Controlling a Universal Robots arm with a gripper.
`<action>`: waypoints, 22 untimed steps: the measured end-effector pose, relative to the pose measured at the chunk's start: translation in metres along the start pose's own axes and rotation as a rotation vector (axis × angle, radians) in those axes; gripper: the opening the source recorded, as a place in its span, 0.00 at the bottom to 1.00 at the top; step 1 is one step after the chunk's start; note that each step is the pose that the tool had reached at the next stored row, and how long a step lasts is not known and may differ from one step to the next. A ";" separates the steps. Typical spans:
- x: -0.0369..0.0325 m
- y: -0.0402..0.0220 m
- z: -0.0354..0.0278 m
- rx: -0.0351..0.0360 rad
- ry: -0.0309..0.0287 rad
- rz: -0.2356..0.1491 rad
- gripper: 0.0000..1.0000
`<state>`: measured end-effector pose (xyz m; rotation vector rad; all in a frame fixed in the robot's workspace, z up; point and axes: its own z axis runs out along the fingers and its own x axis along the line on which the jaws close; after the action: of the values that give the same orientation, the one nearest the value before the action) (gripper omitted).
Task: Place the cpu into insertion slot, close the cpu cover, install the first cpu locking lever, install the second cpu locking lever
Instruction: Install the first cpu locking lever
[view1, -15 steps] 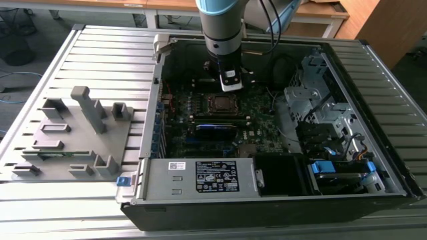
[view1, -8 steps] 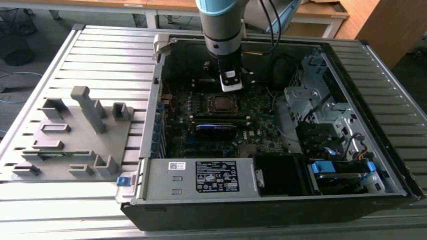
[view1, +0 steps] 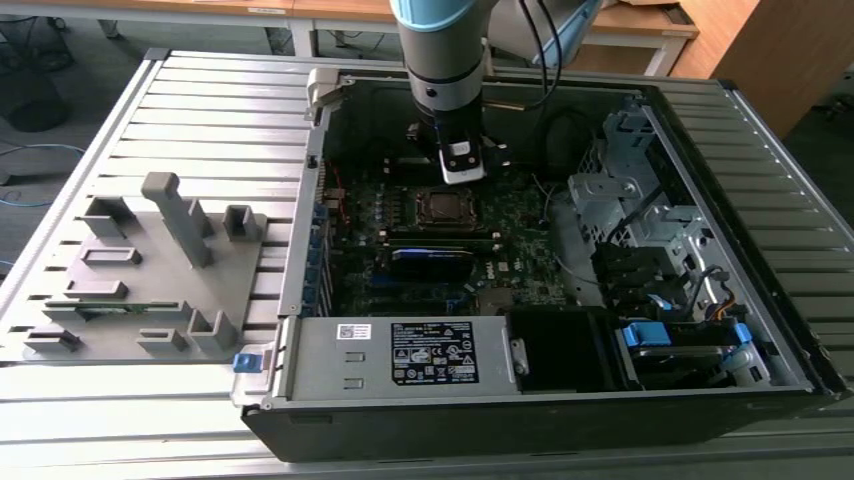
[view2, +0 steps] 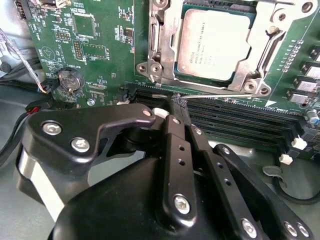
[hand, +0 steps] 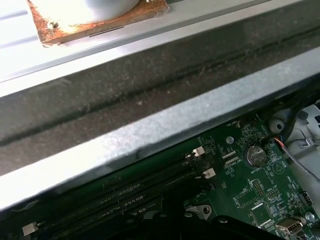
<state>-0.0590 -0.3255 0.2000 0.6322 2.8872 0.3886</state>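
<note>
Tool (view2: 177, 101) closed nr cpu cover (view2: 167, 47); cpu (view2: 212, 42) part-hidden.

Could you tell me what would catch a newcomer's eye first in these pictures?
The robot arm reaches down into the open computer case, mid-frame in the exterior view. In the second wrist view, the silvery cpu lies framed by its metal cpu cover, with the black hand close beside the cover's edge.

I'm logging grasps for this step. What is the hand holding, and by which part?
Nothing clearly. The hand, fingers together, has its tips at the thin locking lever beside the covered cpu; whether they pinch it cannot be told.
</note>
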 end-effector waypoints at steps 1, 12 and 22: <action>0.0013 -0.0007 0.0004 -0.0045 -0.0091 -0.002 0.11; 0.0061 -0.0035 0.0020 -0.0158 -0.0280 -0.007 0.11; 0.0044 -0.0069 0.0014 -0.0198 -0.0264 -0.006 0.11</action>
<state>-0.0654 -0.3294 0.1963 0.6205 2.8561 0.4044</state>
